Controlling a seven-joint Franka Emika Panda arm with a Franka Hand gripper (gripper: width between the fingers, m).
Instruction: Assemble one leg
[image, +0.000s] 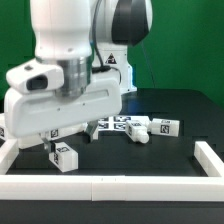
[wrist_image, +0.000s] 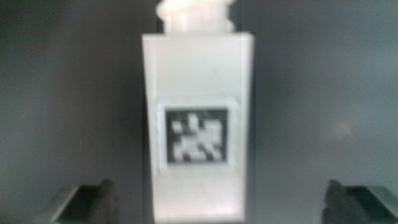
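Leg: a white square post (image: 66, 156) (wrist_image: 198, 120) lies on the dark bench (image: 170, 160), in the lower left of the exterior view, right under the robot's hand.
Leg's faces: one black-and-white tag (wrist_image: 199, 135) faces the wrist camera, and a small rounded stub (wrist_image: 192, 12) sticks out of one end.
Jaws: released and spread wide. In the wrist view the two dark fingers (wrist_image: 80, 205) stand on either side of the leg, each with a clear gap, touching nothing.
Arm: the white arm (image: 65, 60) fills the upper left of the exterior view, with its broad hand low over the leg.
Other legs: several similar tagged posts (image: 140, 128) lie in a loose cluster at centre right of the exterior view, well apart from the leg under the hand.
Border: a low white rail (image: 100, 186) runs along the bottom of the exterior view and turns up the right side.
Height of jaws above bench: low, within a few centimetres.
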